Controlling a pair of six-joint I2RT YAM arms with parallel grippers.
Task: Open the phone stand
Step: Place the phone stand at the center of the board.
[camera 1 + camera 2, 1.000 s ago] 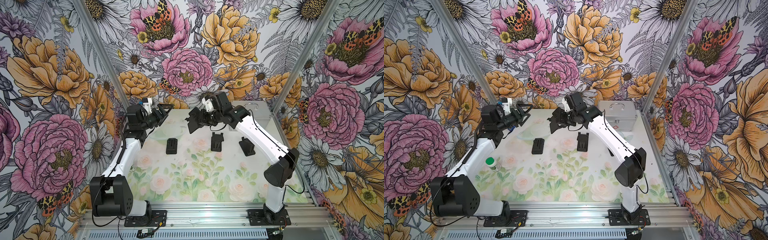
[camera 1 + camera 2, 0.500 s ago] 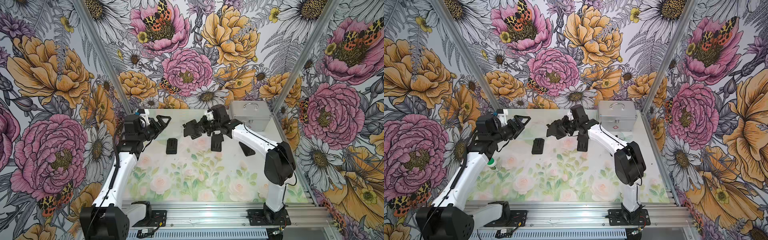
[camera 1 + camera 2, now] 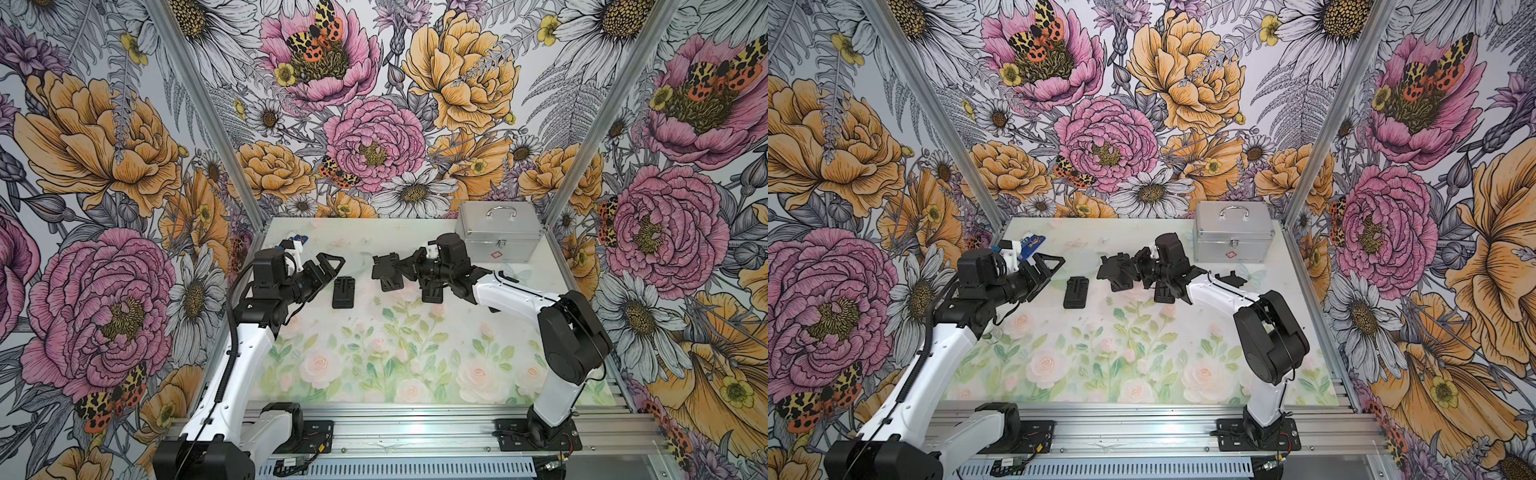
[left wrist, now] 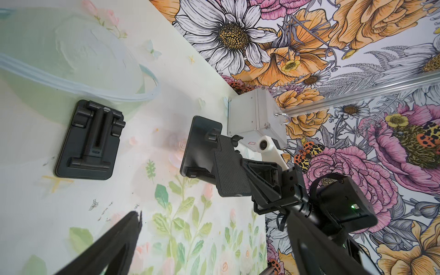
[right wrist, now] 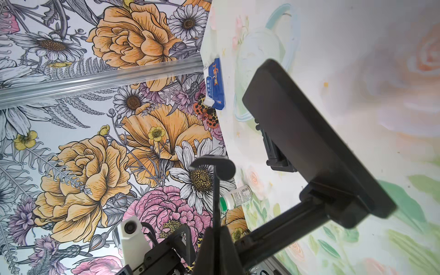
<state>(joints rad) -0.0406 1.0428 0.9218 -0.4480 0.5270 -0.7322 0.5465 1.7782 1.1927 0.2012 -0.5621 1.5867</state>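
Observation:
A black phone stand [image 3: 385, 274] [image 3: 1116, 272] hangs just above the table, partly unfolded, with my right gripper [image 3: 402, 269] [image 3: 1136, 268] shut on one thin flap of it. The right wrist view shows that flap edge-on between the closed fingers [image 5: 215, 247], and the stand's broad plate [image 5: 309, 142] sticks out to the side. My left gripper [image 3: 334, 272] [image 3: 1054, 272] is open and empty, a short way left of the held stand [image 4: 202, 147]. A folded stand [image 3: 343, 292] [image 4: 89, 140] lies flat on the table just right of the left gripper's tips.
Another black stand [image 3: 432, 293] lies under my right wrist, and a further one [image 3: 1231, 277] sits behind the right arm. A silver metal case [image 3: 498, 239] stands at the back right. A blue packet [image 3: 1032, 242] and a white bottle [image 5: 235, 197] are at the left side.
Both arms have come down from higher up. The right gripper has lowered the held stand toward the table. The left gripper has dropped beside the folded stand, still open.

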